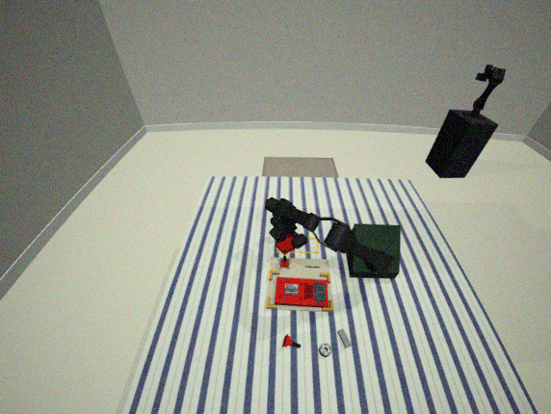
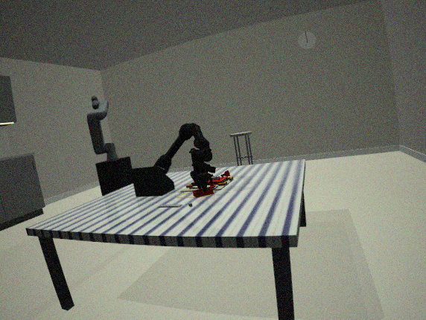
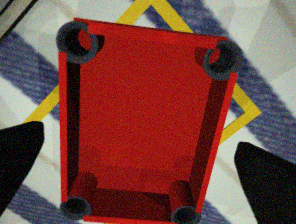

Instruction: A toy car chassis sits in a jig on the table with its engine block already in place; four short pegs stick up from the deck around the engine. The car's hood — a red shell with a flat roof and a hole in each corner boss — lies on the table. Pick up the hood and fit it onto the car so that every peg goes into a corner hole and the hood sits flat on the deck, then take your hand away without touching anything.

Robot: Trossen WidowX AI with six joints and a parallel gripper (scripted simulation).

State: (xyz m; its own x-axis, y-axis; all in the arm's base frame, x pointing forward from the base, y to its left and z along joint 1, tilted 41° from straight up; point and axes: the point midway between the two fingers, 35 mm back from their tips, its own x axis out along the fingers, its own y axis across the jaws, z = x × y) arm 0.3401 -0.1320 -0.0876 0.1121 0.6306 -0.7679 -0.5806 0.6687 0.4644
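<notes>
The red hood (image 3: 145, 100) (image 1: 283, 246) (image 2: 202, 192) lies on the table across a yellow outlined rectangle (image 3: 245, 117) (image 1: 310, 251). In the wrist view its hollow underside faces up, with a dark hole in each corner boss. My gripper (image 3: 142, 141) (image 1: 288, 239) (image 2: 202, 184) is open, low over the hood, with one black finger on each long side; the fingers stand clear of it. The red car chassis (image 1: 301, 291) (image 2: 220, 180) sits in the beige jig (image 1: 301, 267) with yellow corner brackets, just in front of the hood, a grey engine block (image 1: 291, 289) on its deck.
The arm's dark green base box (image 1: 376, 250) stands right of the hood. A small red piece (image 1: 285, 262) sits on the jig's back edge. A red cone-shaped part (image 1: 289, 342), a silver ring (image 1: 326, 349) and a grey block (image 1: 344, 338) lie in front of the jig.
</notes>
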